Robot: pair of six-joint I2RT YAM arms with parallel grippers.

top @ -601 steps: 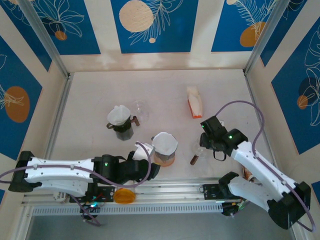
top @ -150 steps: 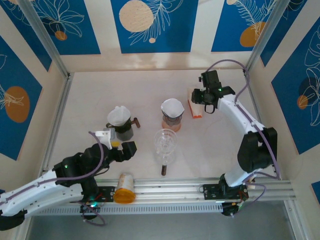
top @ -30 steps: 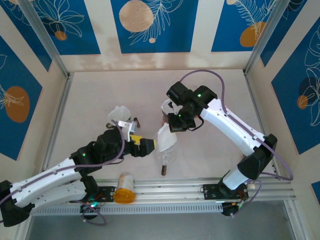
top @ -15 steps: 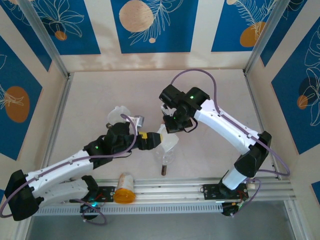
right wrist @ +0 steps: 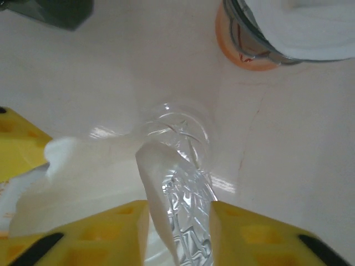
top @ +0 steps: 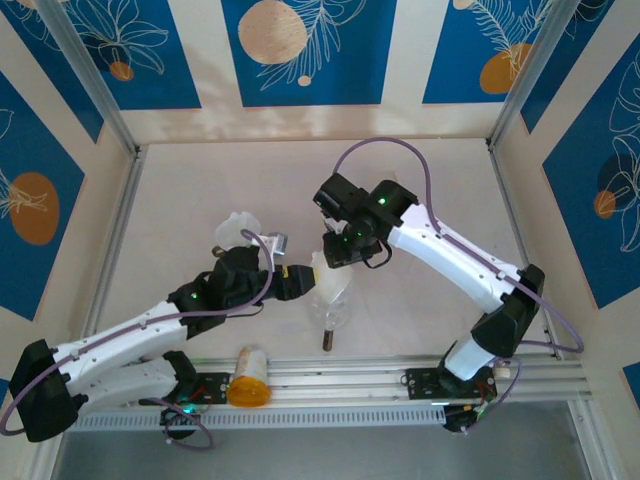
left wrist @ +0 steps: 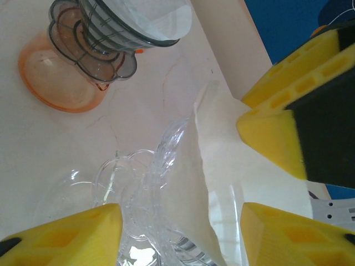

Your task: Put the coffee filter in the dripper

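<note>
1. In the top external view, the left hand (top: 303, 283) and the right hand (top: 333, 260) were seen meeting at the middle of the frame. The left hand reached in from the lower left and the right hand from the upper right.
2. The coffee filter (top: 322, 272) was found between the two hands. It stood just above the clear dripper (top: 331, 308), which rested on the bench (top: 200, 190) with its handle pointing toward the bottom edge.
3. A dark dripper (top: 240, 232) holding a white paper was seen to the left of centre. A jar (top: 248, 363) lay on the rail at the bottom.
4. In the left wrist view, the left hand (left wrist: 180, 235) was seen spread, with its yellow fingers at the bottom corners. The coffee filter (left wrist: 222, 166) stood between them against the clear dripper (left wrist: 147, 188). Whether it sat inside could not be told.
5. A finger (left wrist: 277, 138) of the right hand was seen touching the filter from the right edge. An orange-based dripper (left wrist: 61, 83) stood at the upper left.
6. In the right wrist view, the right hand (right wrist: 180, 235) was seen spread at the bottom. A fold of the coffee filter (right wrist: 89, 172) lay in the gap over the clear dripper (right wrist: 180, 138).
7. The orange-based dripper (right wrist: 244, 58) was seen at the upper right.
</note>
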